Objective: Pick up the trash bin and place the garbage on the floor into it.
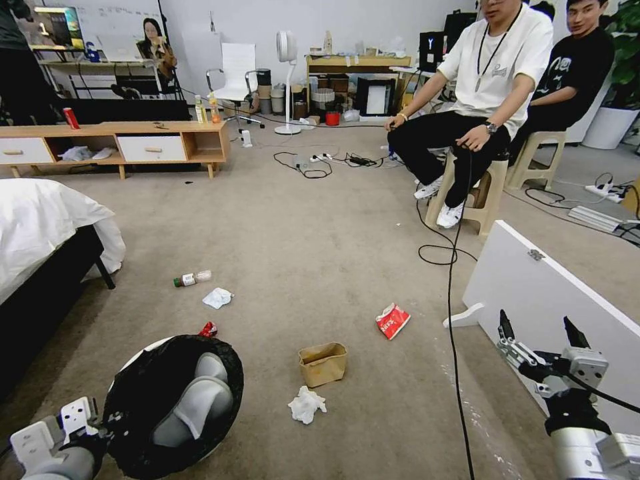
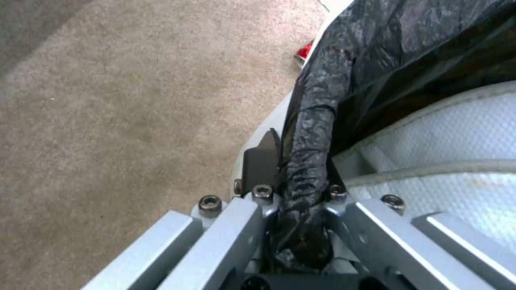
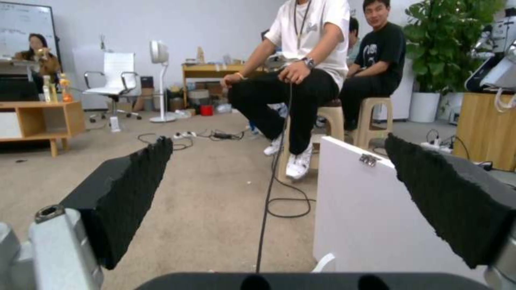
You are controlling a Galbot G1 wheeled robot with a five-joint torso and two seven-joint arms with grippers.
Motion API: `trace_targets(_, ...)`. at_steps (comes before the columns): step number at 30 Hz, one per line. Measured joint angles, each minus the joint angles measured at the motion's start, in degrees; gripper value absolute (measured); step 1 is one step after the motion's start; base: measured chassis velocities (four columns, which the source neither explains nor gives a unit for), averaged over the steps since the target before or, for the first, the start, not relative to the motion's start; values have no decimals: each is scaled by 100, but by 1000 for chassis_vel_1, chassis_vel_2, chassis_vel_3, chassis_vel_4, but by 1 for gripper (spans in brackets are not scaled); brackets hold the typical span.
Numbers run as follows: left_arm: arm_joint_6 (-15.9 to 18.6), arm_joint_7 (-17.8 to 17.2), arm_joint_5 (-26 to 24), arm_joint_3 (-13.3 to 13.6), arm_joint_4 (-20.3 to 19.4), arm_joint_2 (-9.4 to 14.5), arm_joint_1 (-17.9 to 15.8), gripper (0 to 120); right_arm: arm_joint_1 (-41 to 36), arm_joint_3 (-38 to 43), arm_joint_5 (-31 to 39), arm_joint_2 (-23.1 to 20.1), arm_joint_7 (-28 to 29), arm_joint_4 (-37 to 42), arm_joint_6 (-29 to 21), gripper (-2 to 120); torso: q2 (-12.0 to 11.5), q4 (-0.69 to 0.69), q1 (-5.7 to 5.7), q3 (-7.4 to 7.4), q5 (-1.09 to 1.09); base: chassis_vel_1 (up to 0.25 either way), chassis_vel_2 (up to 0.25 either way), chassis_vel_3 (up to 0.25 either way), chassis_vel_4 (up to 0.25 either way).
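Left gripper [image 2: 301, 177] clenches the trash bin [image 1: 175, 407] rim at seven o'clock; right gripper [image 1: 541, 333], fingers spread, hovers at four o'clock above the floor [image 1: 320, 227].

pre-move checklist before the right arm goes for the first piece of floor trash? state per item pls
1. Left gripper clamped on the trash bin rim and black liner: ok.
2. Right gripper open and empty, raised beside the white panel: ok.
3. Bin mouth free: not ok, a grey padded item sits inside.
4. Garbage lying on the floor: brown paper bag, tissue, snack packet, second tissue, small bottle, red piece: ok.
5. Black cable runs between right gripper and packet: not ok, snag risk.
6. Bin lifted off the floor: cannot tell.
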Motion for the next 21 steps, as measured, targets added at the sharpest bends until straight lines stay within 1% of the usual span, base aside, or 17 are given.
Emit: trace_targets(21,0,-23,-70,-40,-98,18,0,1,-32,27,47,-28,-20,54,0,100,0,0,0,0,0,0,0,0,0)
